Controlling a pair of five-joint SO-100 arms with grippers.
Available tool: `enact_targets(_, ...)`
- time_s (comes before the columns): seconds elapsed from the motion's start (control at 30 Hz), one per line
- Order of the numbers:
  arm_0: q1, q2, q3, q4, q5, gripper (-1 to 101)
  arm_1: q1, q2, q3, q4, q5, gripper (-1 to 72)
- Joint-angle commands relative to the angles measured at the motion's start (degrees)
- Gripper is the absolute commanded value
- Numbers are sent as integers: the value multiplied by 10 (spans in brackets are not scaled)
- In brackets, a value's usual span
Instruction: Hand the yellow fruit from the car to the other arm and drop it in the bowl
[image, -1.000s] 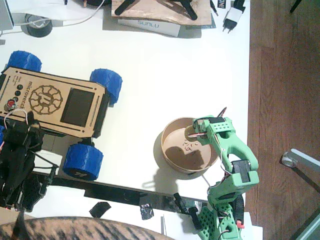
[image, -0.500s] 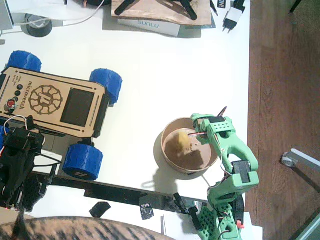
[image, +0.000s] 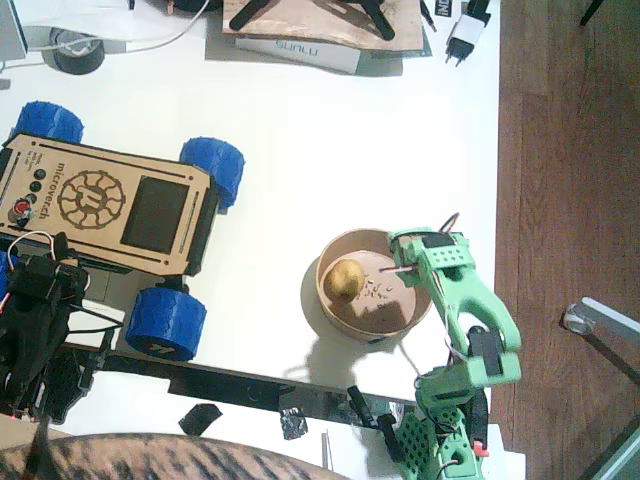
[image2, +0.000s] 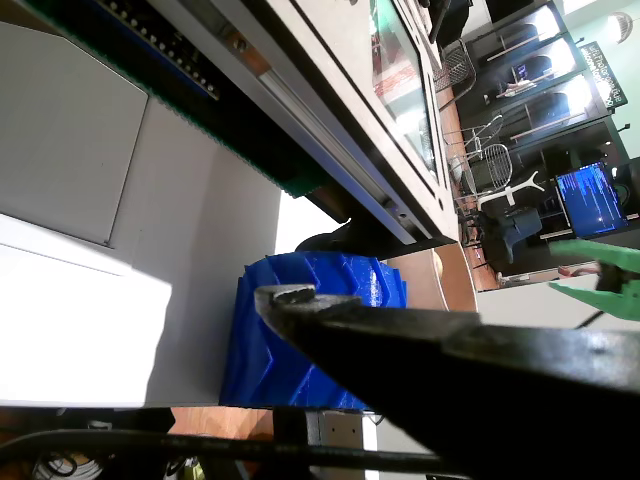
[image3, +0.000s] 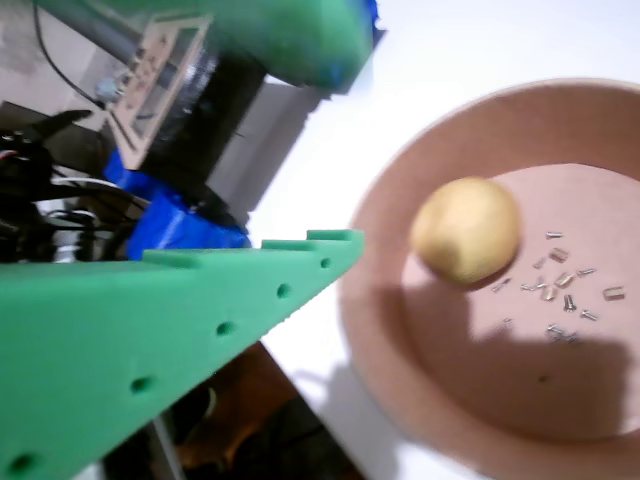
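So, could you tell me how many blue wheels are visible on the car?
3: one top left, one behind the panel, one at the front. A fourth may be hidden by the black arm.

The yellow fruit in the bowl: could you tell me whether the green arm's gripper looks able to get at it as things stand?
Probably yes. The yellow fruit lies uncovered in the bowl, and the right gripper hangs open over the bowl's far side with nothing between them.

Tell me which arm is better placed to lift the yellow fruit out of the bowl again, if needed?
The right one. Its green tool hangs over the bowl, open, with the yellow fruit close beside it. The left black tool sits far away by the car.
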Motion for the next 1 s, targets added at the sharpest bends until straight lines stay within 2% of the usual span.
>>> enact_targets(0.0, -1, -5, -2, -7, 6, 559, 4, 119, 31, 15, 3, 2)
enact_targets(0.4, -1, -5, -2, -8, 6, 563, 21, 586, 192, 30, -31, 1)
enact_targets(0.77, -1, -5, -2, -8, 6, 563, 67, 773, 336, -12, -24, 1)
enact_targets(0.97, -1, -5, -2, -8, 6, 563, 78, 795, 359, -12, -12, 1)
